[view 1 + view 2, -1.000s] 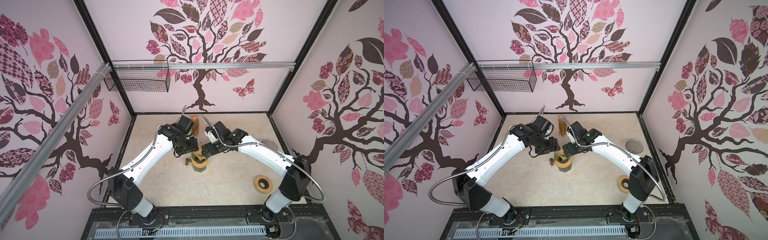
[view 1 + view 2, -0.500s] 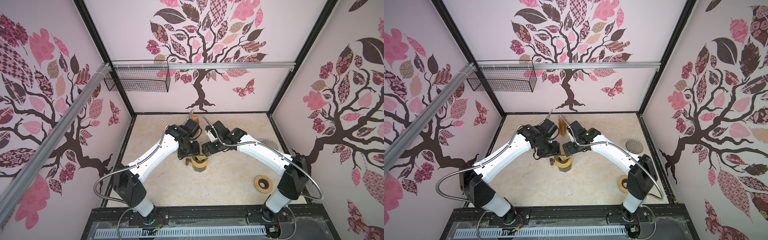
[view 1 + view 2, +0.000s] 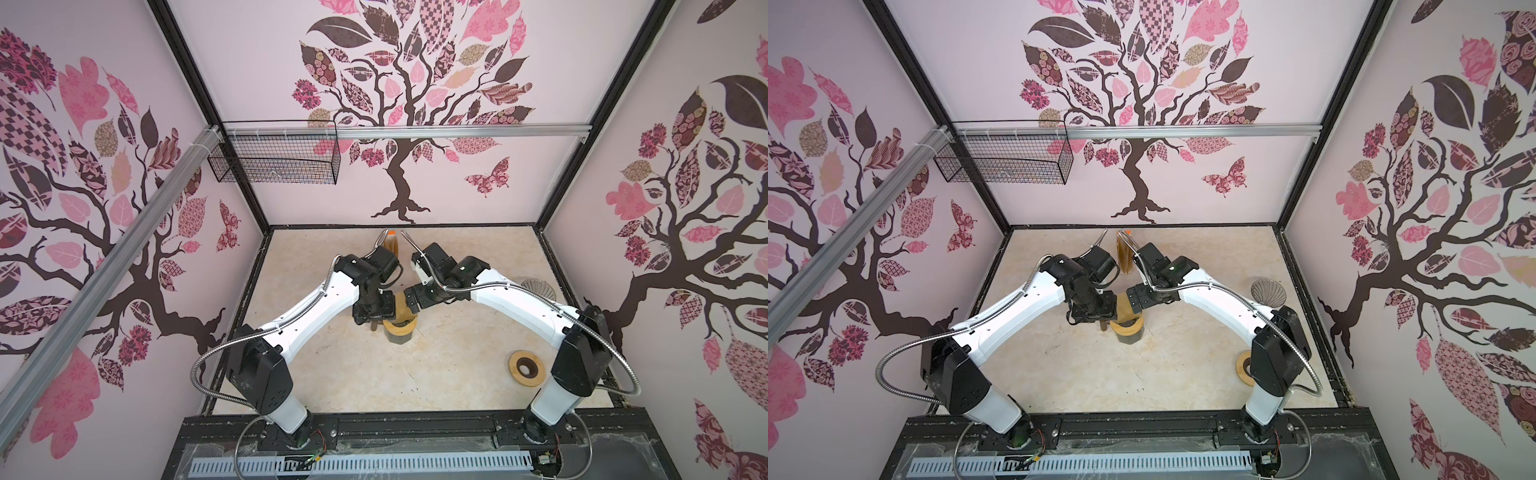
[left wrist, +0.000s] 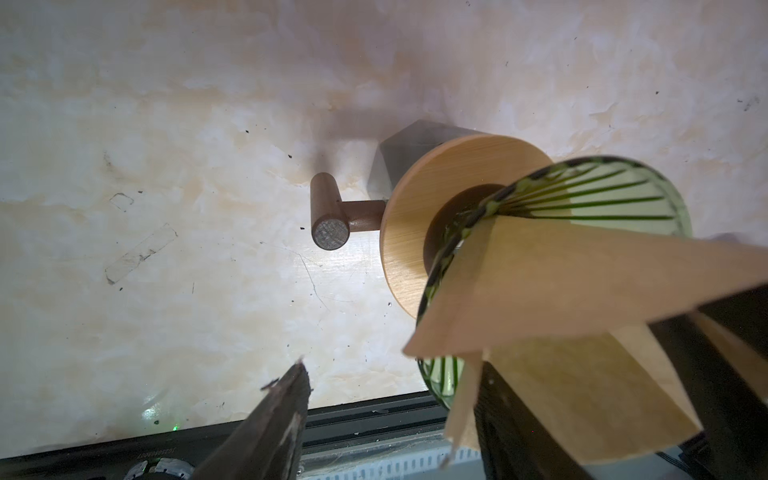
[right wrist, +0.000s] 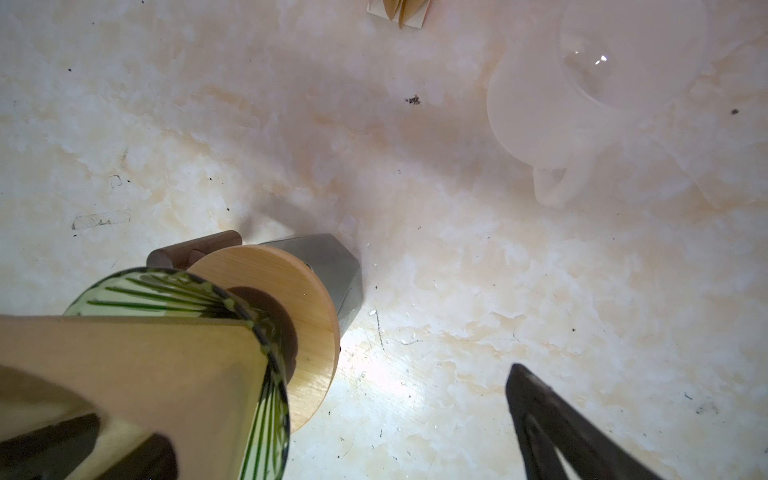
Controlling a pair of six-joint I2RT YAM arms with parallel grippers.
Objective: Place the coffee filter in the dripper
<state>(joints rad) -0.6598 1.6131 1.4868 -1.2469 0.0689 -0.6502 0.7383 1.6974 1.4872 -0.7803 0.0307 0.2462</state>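
Your left tool (image 4: 392,370) and right tool (image 5: 305,395): both released; coffee filter (image 4: 582,270) in dripper (image 4: 602,195) between them, seemingly touching both.

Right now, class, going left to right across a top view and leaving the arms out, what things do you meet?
wire basket → handle → dripper → wooden ring. The ribbed dish overlaps the ring sideways, so it is left out.

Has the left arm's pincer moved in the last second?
Yes. The left pincer has shifted right, closing in on the dripper, which stayed put.
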